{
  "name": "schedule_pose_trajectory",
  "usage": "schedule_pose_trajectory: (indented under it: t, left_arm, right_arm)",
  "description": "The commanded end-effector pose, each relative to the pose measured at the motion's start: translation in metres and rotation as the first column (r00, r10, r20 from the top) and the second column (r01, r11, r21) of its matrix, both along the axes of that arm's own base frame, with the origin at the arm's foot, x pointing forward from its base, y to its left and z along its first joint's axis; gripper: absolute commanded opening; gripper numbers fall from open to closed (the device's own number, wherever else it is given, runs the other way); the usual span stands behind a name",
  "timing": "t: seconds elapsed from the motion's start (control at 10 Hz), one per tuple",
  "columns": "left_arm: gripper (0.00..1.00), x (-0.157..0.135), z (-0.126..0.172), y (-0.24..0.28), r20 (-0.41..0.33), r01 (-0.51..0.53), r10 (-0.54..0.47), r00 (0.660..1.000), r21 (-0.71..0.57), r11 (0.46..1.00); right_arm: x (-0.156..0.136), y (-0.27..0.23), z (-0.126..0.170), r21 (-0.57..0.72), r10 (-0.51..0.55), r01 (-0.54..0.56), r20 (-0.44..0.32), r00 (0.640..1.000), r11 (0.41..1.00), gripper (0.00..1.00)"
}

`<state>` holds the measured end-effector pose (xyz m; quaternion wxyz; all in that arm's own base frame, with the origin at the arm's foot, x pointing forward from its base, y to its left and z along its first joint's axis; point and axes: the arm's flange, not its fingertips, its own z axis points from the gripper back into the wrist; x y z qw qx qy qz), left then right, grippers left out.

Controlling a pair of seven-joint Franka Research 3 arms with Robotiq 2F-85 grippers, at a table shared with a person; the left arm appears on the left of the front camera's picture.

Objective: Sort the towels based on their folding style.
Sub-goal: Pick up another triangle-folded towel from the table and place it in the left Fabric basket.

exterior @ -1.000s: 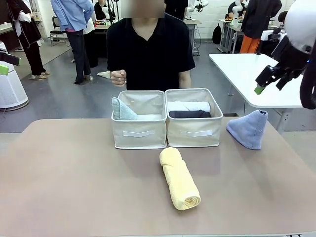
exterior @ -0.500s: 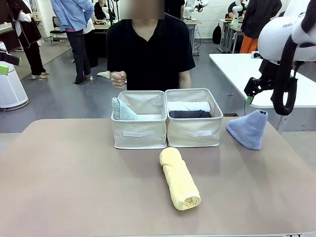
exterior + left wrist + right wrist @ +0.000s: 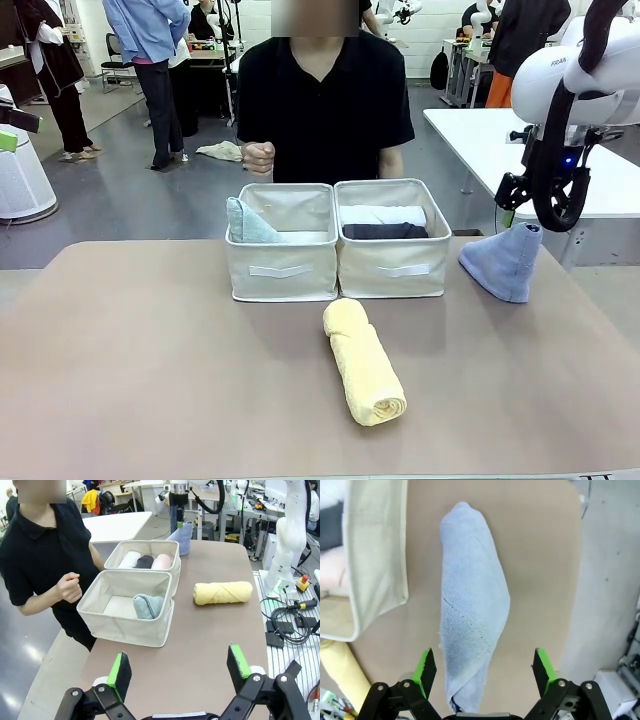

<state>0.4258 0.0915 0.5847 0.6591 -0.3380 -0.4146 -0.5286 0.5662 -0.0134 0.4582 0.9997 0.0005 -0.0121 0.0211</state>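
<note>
Right tool (image 3: 485, 665): fingers spread wide, pinching nothing; over the last second its arm has swung in from the outer side and now hangs above the blue cone (image 3: 472, 625), one finger to each side, not touching.

Judgement: approach is complete; descent and pinch remain; no towel has moved in that second.

Blue cone lies on the tabletop (image 3: 150, 350), right of the right bin (image 3: 392, 268) and just clear of its wall.

Left tool (image 3: 179, 670): spread, empty, held high, well left of the right bin.

Right bin holds a white roll (image 3: 382, 214), grey roll (image 3: 384, 231) and pink roll (image 3: 161, 561); left bin (image 3: 281, 270), touching the right bin, holds a mint cone (image 3: 246, 222), so the blue cone probably belongs there.

Obstruction: the right bin stands between cone and destination; the lift must clear its rim.

Yellow roll (image 3: 364, 375) lies in front of the right bin, unsorted; person's fist (image 3: 260, 156) is behind it, apart.
</note>
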Motion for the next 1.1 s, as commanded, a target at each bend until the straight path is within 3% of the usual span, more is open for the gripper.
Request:
schedule_pose_trajectory:
  t: [0.0, 0.4, 0.5, 0.6, 0.7, 0.8, 0.9, 1.0]
  left_arm:
    - [1.0, -0.001, 0.001, 0.001, 0.005, 0.005, -0.005, 1.0, -0.011, 1.0]
    - [1.0, -0.001, 0.001, 0.001, 0.005, 0.005, -0.005, 1.0, -0.011, 1.0]
    - [1.0, -0.001, 0.001, 0.001, 0.005, 0.005, -0.005, 1.0, -0.011, 1.0]
    - [1.0, -0.001, 0.001, 0.001, 0.005, 0.005, -0.005, 1.0, -0.011, 1.0]
    - [1.0, -0.001, 0.001, 0.001, 0.005, 0.005, -0.005, 1.0, -0.011, 1.0]
    - [1.0, -0.001, 0.001, 0.001, 0.005, 0.005, -0.005, 1.0, -0.011, 1.0]
    - [1.0, -0.001, 0.001, 0.001, 0.005, 0.005, -0.005, 1.0, -0.011, 1.0]
    - [1.0, -0.001, 0.001, 0.001, 0.005, 0.005, -0.005, 1.0, -0.011, 1.0]
  right_arm:
    - [0.006, -0.004, -0.007, 0.004, 0.008, -0.007, -0.056, 0.998, 1.0, 1.0]
    - [0.001, -0.008, -0.028, -0.008, 0.033, -0.034, -0.13, 0.991, 0.999, 1.0]
    - [0.001, -0.009, -0.031, -0.002, 0.059, -0.06, -0.116, 0.991, 0.998, 1.0]
    - [0.0, -0.009, -0.031, -0.001, 0.066, -0.067, -0.115, 0.991, 0.998, 0.42]
    - [0.0, -0.008, -0.03, 0.001, 0.069, -0.069, -0.107, 0.992, 0.998, 0.41]
    - [0.0, -0.008, -0.029, 0.0, 0.074, -0.075, -0.104, 0.992, 0.997, 0.0]
    - [-0.001, -0.008, -0.029, -0.001, 0.078, -0.078, -0.105, 0.991, 0.997, 0.36]
    - [-0.001, -0.008, -0.028, -0.005, 0.079, -0.08, -0.104, 0.991, 0.997, 0.0]
